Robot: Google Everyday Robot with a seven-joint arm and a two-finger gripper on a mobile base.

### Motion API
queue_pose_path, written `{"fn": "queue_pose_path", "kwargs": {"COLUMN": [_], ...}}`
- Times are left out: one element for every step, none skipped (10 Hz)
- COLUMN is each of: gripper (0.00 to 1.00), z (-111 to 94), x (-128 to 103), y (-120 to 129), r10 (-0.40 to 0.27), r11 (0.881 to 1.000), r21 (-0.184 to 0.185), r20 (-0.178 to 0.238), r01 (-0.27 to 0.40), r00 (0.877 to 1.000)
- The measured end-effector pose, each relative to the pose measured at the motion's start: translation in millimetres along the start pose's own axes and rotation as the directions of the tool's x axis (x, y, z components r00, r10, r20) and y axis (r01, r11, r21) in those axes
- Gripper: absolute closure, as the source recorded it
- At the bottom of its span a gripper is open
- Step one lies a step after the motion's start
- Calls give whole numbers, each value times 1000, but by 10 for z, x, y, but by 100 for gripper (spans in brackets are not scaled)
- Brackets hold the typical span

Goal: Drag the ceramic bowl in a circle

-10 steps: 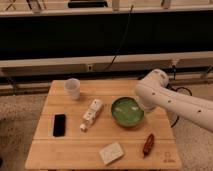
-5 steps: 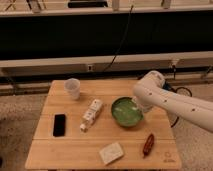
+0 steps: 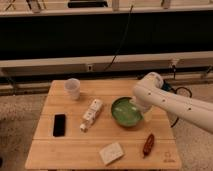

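Green ceramic bowl stays put as arm swings in; gripper at right rim, grip state untellable; circle not yet begun.

table: light wood, square-cornered, standing on a speckled floor
cup: white, upright, near the far left corner
phone: black, lying flat by the left edge
bottle: white, on its side, slanting between phone and bowl
packet: pale, flat, near the front edge
reddish-brown thing: long, right of the packet; kind unclear
cable: black, hanging against the dark wall behind
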Motion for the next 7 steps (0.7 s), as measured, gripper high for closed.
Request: {"fn": "queue_pose_path", "kwargs": {"gripper": [20,20,20,20,20,20,20], "z": [61,98,139,180,206,241,265], "x": [-4,-13,-23,-46,-50,-54,-63], "y": [-21,-41,-50,-68,-80,-93,-101], "r10": [-19,-33,-46,-59,-68,-80,-87], "r11": [1000,999,999,998,998,997,996], "r21": [2,6,7,9,11,16,19], "r20": [8,16,23,31,35,41,46], "r01": [19,33,46,59,67,79,86], "r00": [1000,999,999,998,997,996,995]}}
